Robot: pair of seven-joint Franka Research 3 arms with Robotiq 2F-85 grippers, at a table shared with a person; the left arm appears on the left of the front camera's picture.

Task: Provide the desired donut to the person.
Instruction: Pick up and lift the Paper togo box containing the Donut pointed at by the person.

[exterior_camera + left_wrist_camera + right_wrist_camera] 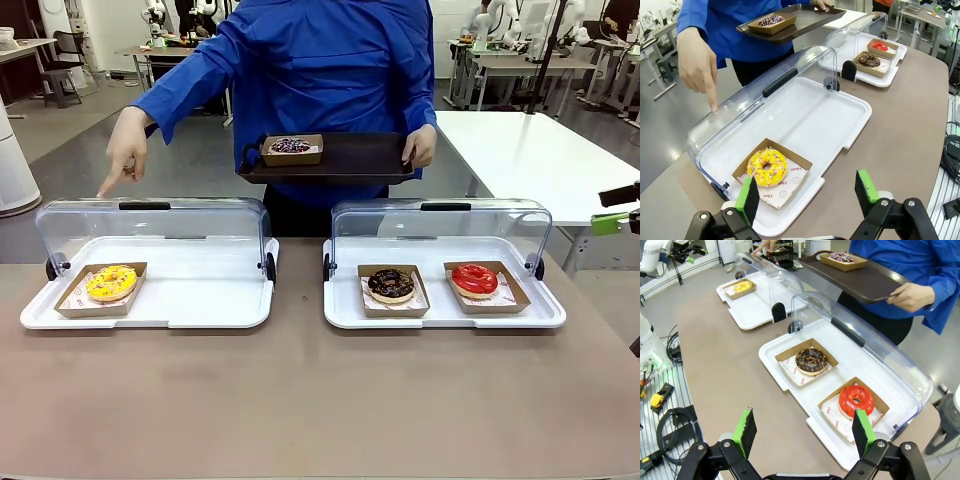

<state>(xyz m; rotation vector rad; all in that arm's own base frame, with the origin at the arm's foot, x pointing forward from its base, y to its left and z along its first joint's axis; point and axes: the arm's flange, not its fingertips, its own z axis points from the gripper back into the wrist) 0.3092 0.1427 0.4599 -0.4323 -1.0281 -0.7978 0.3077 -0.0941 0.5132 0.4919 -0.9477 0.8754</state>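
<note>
The yellow donut has bright yellow icing flecked with pink and white sprinkles. It sits in a shallow brown cardboard box lined with printed paper, at the near left corner of the left white tray. That tray's clear lid is rolled back behind it, so the donut lies uncovered from the robot's side.

The person, in a bright blue jacket, stands at the far side. Their pointing hand has its forefinger aimed straight down at the lid's left end; I cannot tell if it touches. Their other hand holds up a dark tray carrying a sprinkled dark donut.

The left tool hangs off to the left of the left tray, fingers spread wide with nothing between them and the yellow donut just beyond its left finger. The right tool is likewise spread and empty, off to the right of the right tray, which holds a chocolate donut and a red donut.

Most of the left tray's floor is bare, a narrow gap parts the two trays, and the brown counter before them lies open.
</note>
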